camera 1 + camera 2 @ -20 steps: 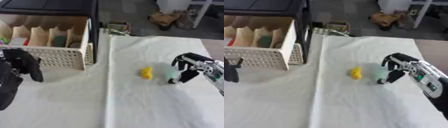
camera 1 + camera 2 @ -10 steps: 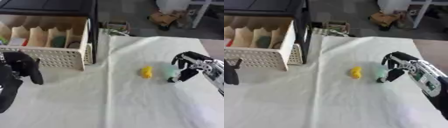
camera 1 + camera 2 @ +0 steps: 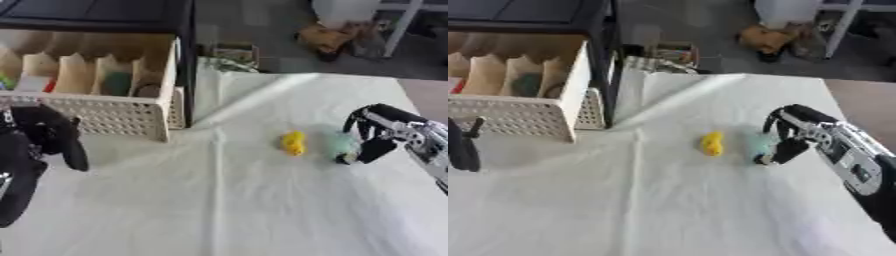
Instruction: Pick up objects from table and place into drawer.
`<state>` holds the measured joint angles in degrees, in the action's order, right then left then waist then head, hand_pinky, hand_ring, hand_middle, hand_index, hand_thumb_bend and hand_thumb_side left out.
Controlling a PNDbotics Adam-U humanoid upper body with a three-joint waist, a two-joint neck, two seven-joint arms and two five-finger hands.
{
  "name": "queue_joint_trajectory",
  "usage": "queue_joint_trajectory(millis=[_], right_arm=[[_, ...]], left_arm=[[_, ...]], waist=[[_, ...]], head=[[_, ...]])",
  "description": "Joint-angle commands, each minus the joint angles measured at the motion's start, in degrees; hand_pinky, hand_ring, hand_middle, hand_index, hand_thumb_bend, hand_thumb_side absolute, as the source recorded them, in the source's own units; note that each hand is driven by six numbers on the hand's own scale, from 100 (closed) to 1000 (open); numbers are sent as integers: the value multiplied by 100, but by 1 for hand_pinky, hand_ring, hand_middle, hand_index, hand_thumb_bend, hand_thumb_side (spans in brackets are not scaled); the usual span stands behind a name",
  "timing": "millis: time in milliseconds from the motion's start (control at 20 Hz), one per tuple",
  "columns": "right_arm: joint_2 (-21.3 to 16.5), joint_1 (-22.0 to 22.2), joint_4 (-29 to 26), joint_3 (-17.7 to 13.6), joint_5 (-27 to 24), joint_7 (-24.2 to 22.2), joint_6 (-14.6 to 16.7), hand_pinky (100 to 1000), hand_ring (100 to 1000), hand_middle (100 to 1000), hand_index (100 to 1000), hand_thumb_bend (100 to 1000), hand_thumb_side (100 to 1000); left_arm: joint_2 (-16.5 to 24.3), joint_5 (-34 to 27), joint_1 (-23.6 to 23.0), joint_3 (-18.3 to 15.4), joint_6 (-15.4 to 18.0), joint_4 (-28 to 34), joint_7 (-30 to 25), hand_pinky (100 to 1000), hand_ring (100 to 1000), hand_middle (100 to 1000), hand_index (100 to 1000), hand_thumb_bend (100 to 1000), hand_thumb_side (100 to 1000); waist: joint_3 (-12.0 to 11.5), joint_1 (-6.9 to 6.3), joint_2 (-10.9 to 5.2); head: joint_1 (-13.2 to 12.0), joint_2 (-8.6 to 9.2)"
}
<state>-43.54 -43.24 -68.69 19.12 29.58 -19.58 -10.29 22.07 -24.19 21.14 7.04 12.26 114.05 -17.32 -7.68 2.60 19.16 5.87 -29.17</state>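
My right robot hand (image 3: 378,134) curls around a small, pale green object (image 3: 341,145) beside a yellow toy (image 3: 293,143).

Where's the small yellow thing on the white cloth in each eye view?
Left eye view: yellow object sits right of centre, just left of the right hand.
Right eye view: it sits nearer the middle.
Shared landmark: the white perforated drawer, at upper left in both.

A table (image 3: 262,210) covered by a creased white cloth (image 3: 219,200) carries everything. A white lattice drawer basket (image 3: 96,112) with dividers stands at the far left. Right of centre lies a small yellow object (image 3: 293,143), with a pale green object (image 3: 341,146) just beside it.
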Motion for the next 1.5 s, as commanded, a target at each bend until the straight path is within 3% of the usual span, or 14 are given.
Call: queue_joint_trajectory(millis=[50, 350, 750, 1150, 1500], right_arm=[[-183, -15, -110, 4, -83, -20, -51, 475, 579, 348, 684, 546, 216], [-192, -7, -155, 10, -146, -53, -122, 465, 574, 341, 675, 366, 213], [-203, -8, -211, 15, -214, -69, -185, 466, 576, 341, 677, 234, 166], [-226, -17, -276, 4, -287, -37, -242, 458, 570, 259, 661, 209, 149], [-232, -14, -295, 4, -314, -8, -253, 449, 562, 189, 634, 325, 139]], left_arm=[[18, 24, 25, -4, -36, 55, -2, 424, 433, 559, 725, 100, 491], [6, 27, 29, -15, -69, 55, 7, 423, 428, 555, 721, 100, 492], [-6, 42, 37, -21, -112, 55, 14, 424, 420, 554, 717, 100, 491], [-4, 25, 34, -33, -144, 55, 22, 424, 421, 555, 716, 100, 496], [-16, 7, 30, -47, -186, 55, 24, 424, 422, 555, 716, 100, 501]], waist=[[-9, -11, -85], [-19, 1, -84], [-22, 15, -83], [0, 24, -108], [-7, 33, -130]], head=[[-15, -11], [-23, -20], [-38, -23], [-46, -23], [-49, -4]])
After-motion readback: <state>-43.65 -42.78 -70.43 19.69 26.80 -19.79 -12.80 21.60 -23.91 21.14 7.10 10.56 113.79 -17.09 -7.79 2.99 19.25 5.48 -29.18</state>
